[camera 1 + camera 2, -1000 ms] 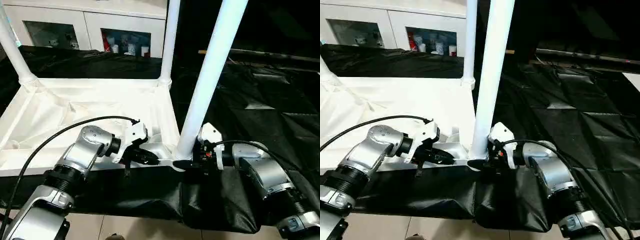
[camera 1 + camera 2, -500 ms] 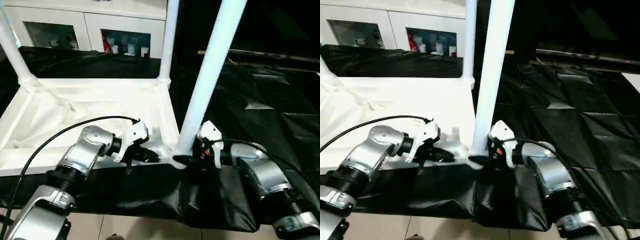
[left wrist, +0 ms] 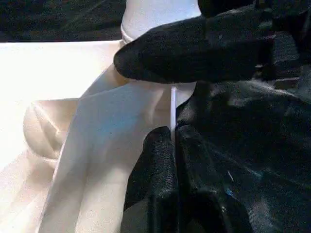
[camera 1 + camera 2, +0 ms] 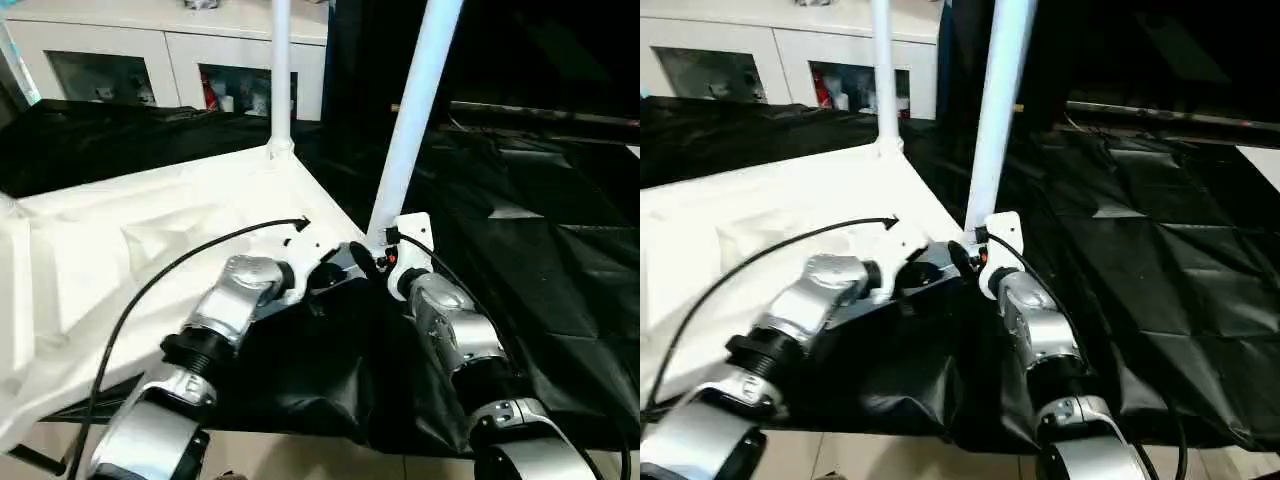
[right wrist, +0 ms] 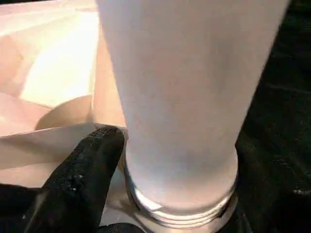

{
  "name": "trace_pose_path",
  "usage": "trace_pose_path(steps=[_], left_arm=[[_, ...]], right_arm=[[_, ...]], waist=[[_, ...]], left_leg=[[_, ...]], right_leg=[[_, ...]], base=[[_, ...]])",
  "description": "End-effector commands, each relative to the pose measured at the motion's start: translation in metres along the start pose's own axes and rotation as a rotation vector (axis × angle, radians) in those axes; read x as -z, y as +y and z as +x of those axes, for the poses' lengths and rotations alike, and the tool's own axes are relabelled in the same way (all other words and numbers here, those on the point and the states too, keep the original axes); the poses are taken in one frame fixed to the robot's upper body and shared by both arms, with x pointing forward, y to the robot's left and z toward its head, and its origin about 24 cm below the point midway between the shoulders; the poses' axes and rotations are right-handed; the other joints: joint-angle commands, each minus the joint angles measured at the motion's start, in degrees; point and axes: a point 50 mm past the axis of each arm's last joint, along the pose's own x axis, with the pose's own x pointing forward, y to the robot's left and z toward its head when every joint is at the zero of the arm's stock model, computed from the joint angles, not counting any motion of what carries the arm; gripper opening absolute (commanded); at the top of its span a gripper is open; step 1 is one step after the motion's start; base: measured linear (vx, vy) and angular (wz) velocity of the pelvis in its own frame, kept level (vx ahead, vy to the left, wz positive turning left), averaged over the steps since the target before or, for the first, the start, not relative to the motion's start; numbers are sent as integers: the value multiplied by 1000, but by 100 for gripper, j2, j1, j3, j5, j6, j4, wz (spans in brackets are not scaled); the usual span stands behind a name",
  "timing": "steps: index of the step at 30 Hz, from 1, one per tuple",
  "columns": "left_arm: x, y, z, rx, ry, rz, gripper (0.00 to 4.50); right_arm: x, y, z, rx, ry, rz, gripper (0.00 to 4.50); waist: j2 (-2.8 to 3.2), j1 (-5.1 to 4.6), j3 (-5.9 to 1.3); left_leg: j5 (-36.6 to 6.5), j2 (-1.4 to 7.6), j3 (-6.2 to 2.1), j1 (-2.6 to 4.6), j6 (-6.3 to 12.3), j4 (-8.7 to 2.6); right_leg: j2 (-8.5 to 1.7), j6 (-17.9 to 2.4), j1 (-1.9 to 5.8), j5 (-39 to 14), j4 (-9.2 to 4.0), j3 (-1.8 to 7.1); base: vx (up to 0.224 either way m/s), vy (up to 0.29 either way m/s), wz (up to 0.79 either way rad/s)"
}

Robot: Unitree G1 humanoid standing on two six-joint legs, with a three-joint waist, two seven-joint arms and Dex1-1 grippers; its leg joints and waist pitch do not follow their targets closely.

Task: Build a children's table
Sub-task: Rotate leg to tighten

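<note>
The white tabletop lies upside down on black sheeting. One white leg stands in its far corner socket. A second leg stands in the corner nearest my hands. My left gripper is shut on the tabletop's thin rim right beside that corner. My right gripper is closed around the base of the near leg, with one black finger pressed against its threaded collar. That same gripper's finger crosses the leg base in the left wrist view.
A white cabinet with glass doors stands behind the table. Black sheeting covers the surface to the right and drapes over the front edge. Tiled floor shows below. A third leg is out of view to the left.
The tabletop has swung round: its near right corner with the leg moved away from me, and the far leg shifted left. Both grippers went with the corner and kept their holds.
</note>
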Motion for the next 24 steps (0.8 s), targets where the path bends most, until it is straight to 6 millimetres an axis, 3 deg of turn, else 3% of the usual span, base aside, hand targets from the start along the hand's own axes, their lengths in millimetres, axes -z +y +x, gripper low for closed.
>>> trace_pose_path(steps=[1, 3, 6, 9, 12, 16, 20, 24], left_arm=[[-12, -28, 21, 89, -62, -23, 0], [-11, -24, 19, 75, -56, -23, 0], [-8, -16, 13, 66, -47, -14, 0], [-4, -9, 7, 75, -37, 1, 0], [0, -1, -4, 110, -24, 28, 0], [5, 7, -20, 198, -19, 70, 0], [6, 10, -33, 294, -25, 96, 0], [5, 6, -44, 414, -60, 102, 0]], right_arm=[[14, 43, 9, -178, 75, -6, 398], [12, 40, 7, -204, 71, -50, 423], [10, 33, 2, -253, 59, -84, 423], [8, 23, -4, -311, 56, -133, 423], [5, 7, -17, -397, 59, -219, 423], [-3, -15, -33, -482, 74, -308, 423], [-9, -25, -45, -571, 79, -335, 423], [-11, -28, -56, -669, 104, -342, 423]], waist=[[-1, -14, -301], [-5, -13, -294], [-18, -7, -293], [-18, 13, -303], [-21, 46, -311], [6, 57, -302], [-4, 47, -316], [-1, 46, -319]], left_leg=[[-1267, 106, -6, -6, 34, -424], [-1306, 101, -4, -11, 50, -427], [-1348, 99, -5, -18, 81, -427], [-1195, 108, 3, -24, 166, -410], [-1033, 101, 13, -37, 272, -388], [-1083, 110, -2, -33, 269, -398], [-968, 120, 2, -26, 334, -384], [-826, 137, 14, -29, 436, -362]], right_leg=[[-307, -865, 251, -1449, -455, 243], [-310, -853, 250, -1491, -466, 242], [-313, -811, 262, -1607, -480, 238], [-312, -862, 269, -1336, -458, 248], [-308, -940, 294, -1035, -429, 243], [-312, -1004, 310, -1141, -438, 228], [-309, -1125, 313, -863, -395, 233], [-315, -1371, 317, -455, -334, 230]], base=[[0, 0, 0], [0, 0, 0], [0, 0, 0], [0, 0, 0], [0, 0, 0], [0, 0, 0], [0, 0, 0], [0, 0, 0]])
